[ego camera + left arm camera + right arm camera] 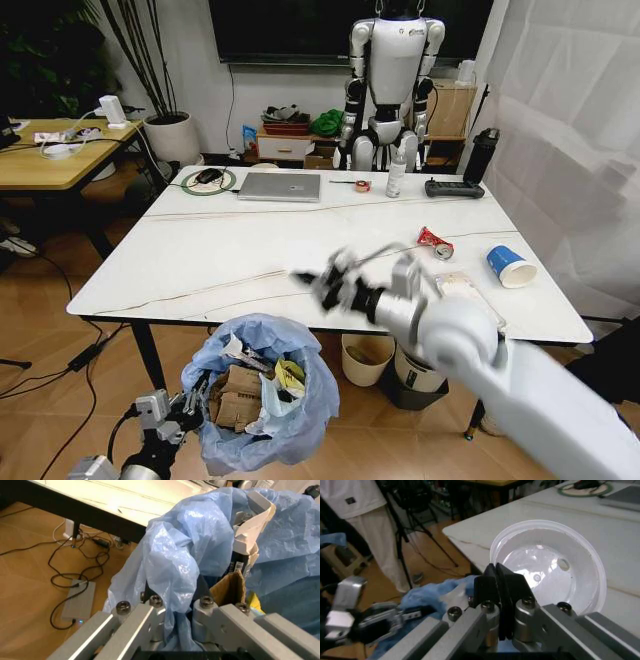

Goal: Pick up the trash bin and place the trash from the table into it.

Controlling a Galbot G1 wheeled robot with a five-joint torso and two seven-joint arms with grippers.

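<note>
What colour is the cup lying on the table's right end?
Blue with a white rim and inside, the cup shows best in the head view.

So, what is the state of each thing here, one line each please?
Bin: held off the floor, partly filled with trash.
Left gripper: fingers shut on the bin's bag rim.
Right gripper: fingers shut on a clear lid, above the table edge.
Can: crushed, lying on the table.
Cup: lying on its side.
Laptop: closed.

Left gripper (pixel 172 605) clamped on trash bin (pixel 175 555) bag edge; cardboard (pixel 227 588) inside.
</note>
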